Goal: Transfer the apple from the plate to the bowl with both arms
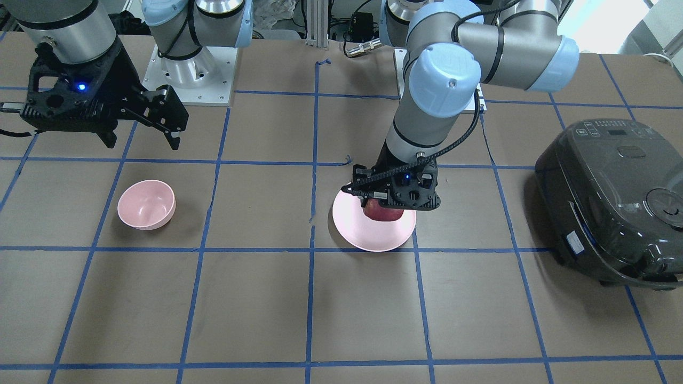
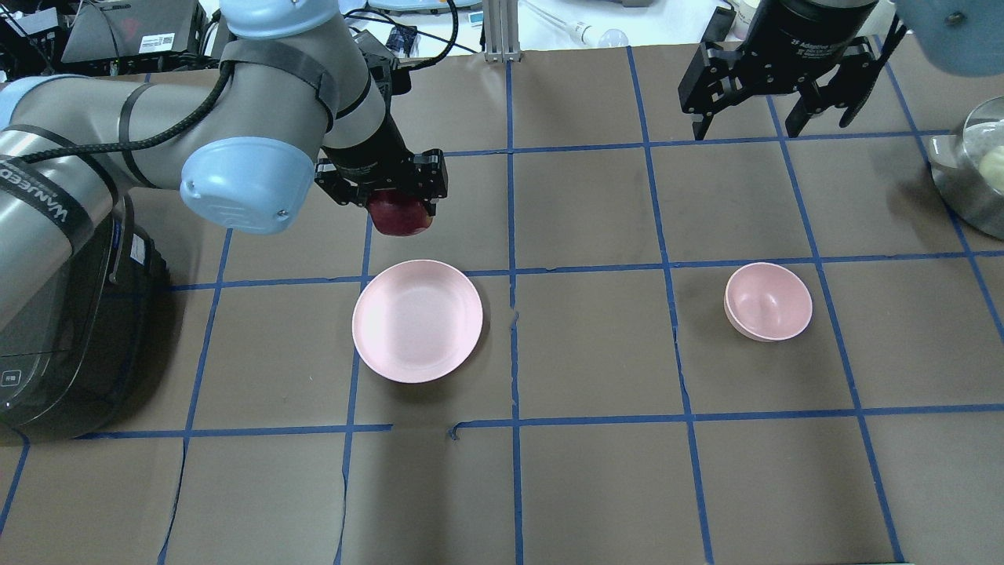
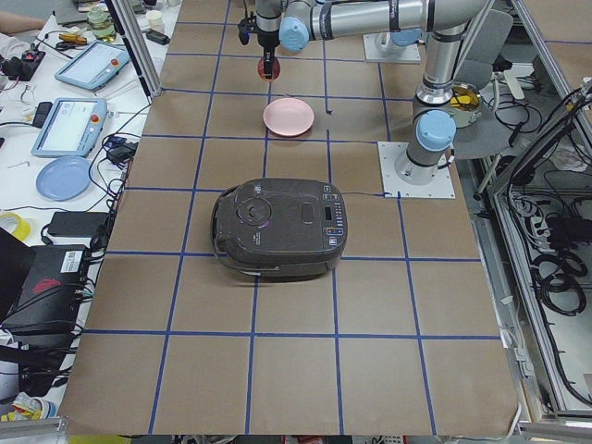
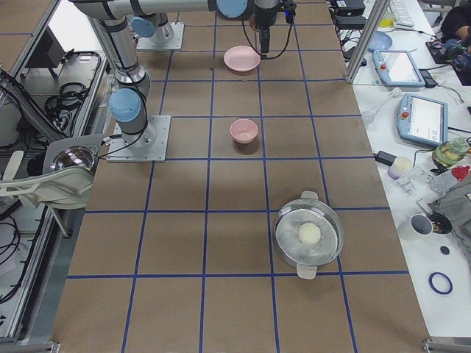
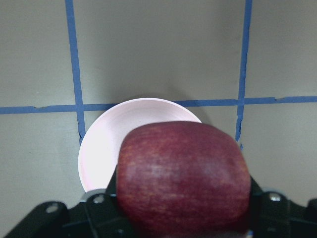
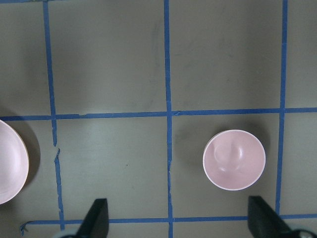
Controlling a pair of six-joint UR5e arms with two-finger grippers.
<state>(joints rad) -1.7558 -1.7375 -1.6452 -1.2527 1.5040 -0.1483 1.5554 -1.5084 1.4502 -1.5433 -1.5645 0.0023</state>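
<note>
Aloft, apple (image 5: 183, 178) in left gripper (image 2: 398, 204), long axis across jaws

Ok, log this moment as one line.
left end effector: shut on apple, held above plate | plate: empty | bowl: empty | right end effector: open, holding nothing

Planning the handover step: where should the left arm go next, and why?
Probably carry the dark red apple toward the table's middle: the left gripper grips it clear above the shallow pale pink plate, while the open right gripper hangs high near the small deep pink bowl.
</note>
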